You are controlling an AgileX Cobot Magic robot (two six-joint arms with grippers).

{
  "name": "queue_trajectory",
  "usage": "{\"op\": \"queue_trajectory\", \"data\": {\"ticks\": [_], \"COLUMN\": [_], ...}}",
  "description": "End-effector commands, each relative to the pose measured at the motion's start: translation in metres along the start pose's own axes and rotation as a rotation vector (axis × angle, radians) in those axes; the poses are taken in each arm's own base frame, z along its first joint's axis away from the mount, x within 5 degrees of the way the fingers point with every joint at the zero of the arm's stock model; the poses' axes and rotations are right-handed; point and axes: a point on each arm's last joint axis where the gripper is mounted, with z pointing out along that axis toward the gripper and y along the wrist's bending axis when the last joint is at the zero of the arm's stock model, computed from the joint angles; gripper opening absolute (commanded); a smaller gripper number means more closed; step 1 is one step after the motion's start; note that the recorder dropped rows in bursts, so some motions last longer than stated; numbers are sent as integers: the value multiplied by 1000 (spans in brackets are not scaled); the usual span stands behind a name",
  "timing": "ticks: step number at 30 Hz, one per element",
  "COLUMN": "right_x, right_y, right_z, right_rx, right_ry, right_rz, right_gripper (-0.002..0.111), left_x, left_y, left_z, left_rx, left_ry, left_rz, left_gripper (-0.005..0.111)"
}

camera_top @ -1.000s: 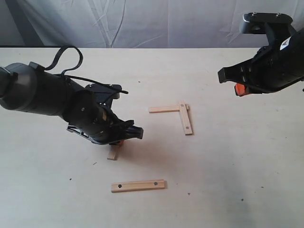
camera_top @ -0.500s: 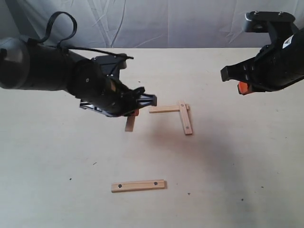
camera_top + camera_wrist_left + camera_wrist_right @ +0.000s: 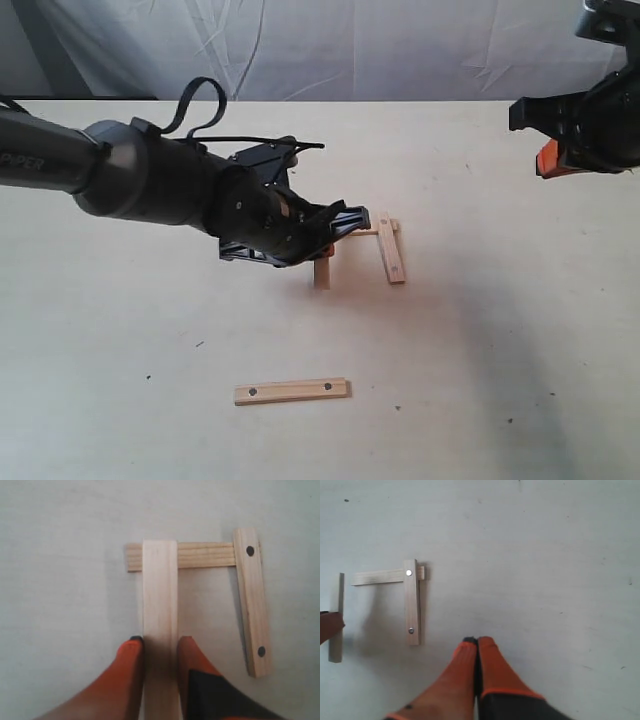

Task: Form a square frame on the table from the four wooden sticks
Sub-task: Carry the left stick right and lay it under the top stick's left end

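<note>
- while the left gripper (image 3: 160,643) is clamping a plain stick (image 3: 160,585), its end is sitting over the l-shaped pair (image 3: 205,555)
- right gripper (image 3: 477,641) is hovering off right, jaws together
- fourth stick (image 3: 291,390) is lying well apart

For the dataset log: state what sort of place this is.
Probably a robotics lab test bench: a pale table, a wrinkled white cloth backdrop behind it, and a black robot arm holding a wooden stick.

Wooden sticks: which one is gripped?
The plain stick, between the left gripper's fingers; the L-pair and the lone holed stick lie on the table.
</note>
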Motion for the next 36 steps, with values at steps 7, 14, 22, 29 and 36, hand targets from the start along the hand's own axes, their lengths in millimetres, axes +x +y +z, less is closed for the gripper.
{"op": "queue_trajectory", "data": {"ticks": [7,14,22,29,36], "right_x": [-3,-3,-3,-3,-3], "right_y": [2,2,2,2,2], "right_z": [-3,-3,-3,-3,-3], "right_rx": [-32,-33,-33,-33,-33], "right_ry": [-17,-17,-17,-17,-19], "right_rz": [-6,-6,-6,-13,-22], "right_gripper": [-1,-1,-1,-1,-1], "left_x": [3,2,8,9,7], "left_y": [-6,-7,-2,0,-3], "left_z": [10,10,20,23,18], "left_rx": [35,48,26,20,30], "left_ry": [-28,-48,-20,-13,-22], "left_rz": [-40,-39,-75,-93,-91], "left_gripper": [0,0,0,17,43]}}
